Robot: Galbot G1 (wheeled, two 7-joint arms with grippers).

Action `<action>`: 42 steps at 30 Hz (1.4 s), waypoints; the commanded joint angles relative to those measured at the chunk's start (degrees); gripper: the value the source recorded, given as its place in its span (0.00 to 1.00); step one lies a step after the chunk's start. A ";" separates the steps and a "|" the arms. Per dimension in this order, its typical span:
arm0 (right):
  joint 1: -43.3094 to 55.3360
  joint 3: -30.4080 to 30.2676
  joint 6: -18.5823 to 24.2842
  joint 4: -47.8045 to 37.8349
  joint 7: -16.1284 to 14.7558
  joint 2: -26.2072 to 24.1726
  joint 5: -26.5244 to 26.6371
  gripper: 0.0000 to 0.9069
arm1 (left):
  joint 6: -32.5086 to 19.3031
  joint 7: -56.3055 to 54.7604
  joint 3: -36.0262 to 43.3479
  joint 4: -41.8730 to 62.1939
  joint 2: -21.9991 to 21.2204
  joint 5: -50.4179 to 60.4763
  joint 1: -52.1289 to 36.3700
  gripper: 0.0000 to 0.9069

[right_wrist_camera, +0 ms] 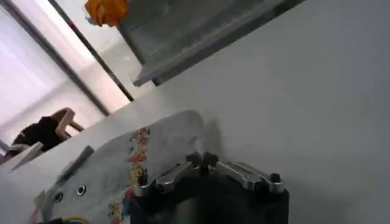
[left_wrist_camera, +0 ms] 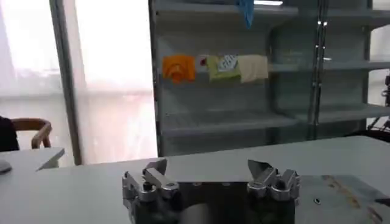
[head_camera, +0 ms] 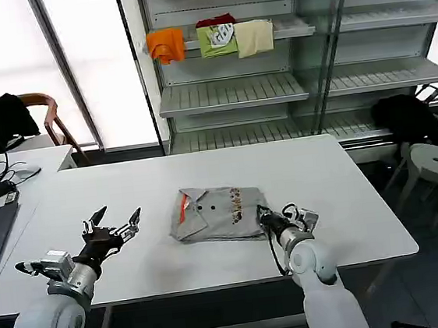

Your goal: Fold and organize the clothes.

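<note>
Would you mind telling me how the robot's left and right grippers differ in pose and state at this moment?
The left gripper hovers over bare table, apart from the folded grey shirt; the right gripper sits at the shirt's edge. The left gripper's fingers are spread wide open; the right gripper's are shut together. Both are over the same white table, flanking the shirt.

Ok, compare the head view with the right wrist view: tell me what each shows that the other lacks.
Head view alone: the left gripper, open above the table left of the folded shirt, plus the green cloth and cream cloth on the shelf.
Right wrist view alone: a close look at the right gripper, fingers together at the shirt's edge.
Both: shirt, table, shelf, orange cloth.
</note>
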 commanded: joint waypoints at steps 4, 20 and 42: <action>0.39 3.76 0.19 4.58 -12.09 -5.89 -18.52 1.00 | -0.65 0.04 -0.29 0.20 -0.29 -0.16 1.15 1.00; -8.70 9.14 1.85 17.88 -9.83 -22.30 -24.43 1.00 | -2.05 -1.09 -1.18 -0.54 -4.22 -3.11 2.82 1.00; -3.63 6.40 10.03 13.40 -12.71 -29.81 -32.79 1.00 | -15.20 -8.85 3.08 5.79 -9.03 5.18 2.12 1.00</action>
